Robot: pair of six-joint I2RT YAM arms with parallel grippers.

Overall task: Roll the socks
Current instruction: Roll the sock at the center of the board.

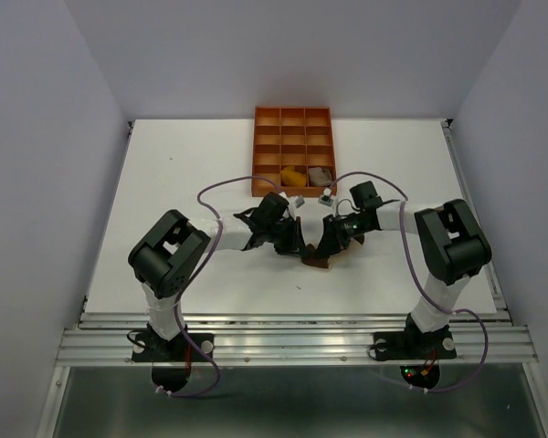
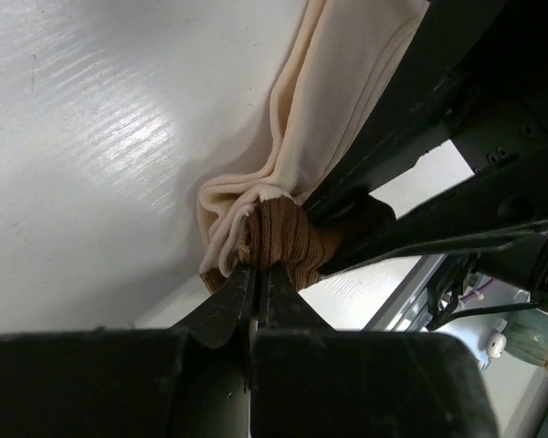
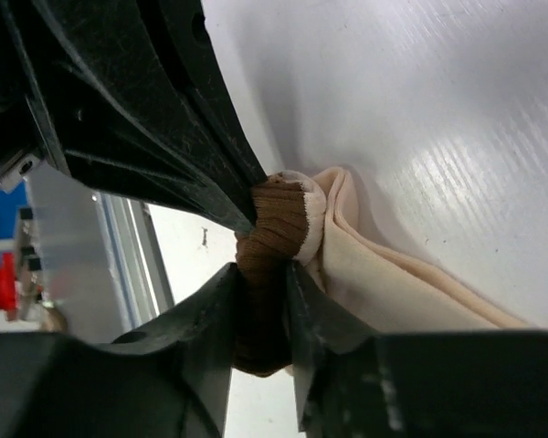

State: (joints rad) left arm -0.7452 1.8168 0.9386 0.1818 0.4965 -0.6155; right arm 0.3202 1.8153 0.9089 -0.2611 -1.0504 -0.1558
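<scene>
At the tabletop [image 1: 164, 192] centre, left gripper [image 2: 258, 276] pinches the sock [image 2: 333, 82] by its brown end while right gripper opens; roll tightly, tension even.

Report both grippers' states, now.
Left gripper: closed on the brown ribbed cuff of the brown-and-cream fabric sock.
Right gripper: partly open and opening, around the same cuff.

Sock [image 2: 288, 173]: brown ribbed cuff, cream body; tray [image 1: 256, 146] orange; table [image 1: 164, 182] white.
</scene>
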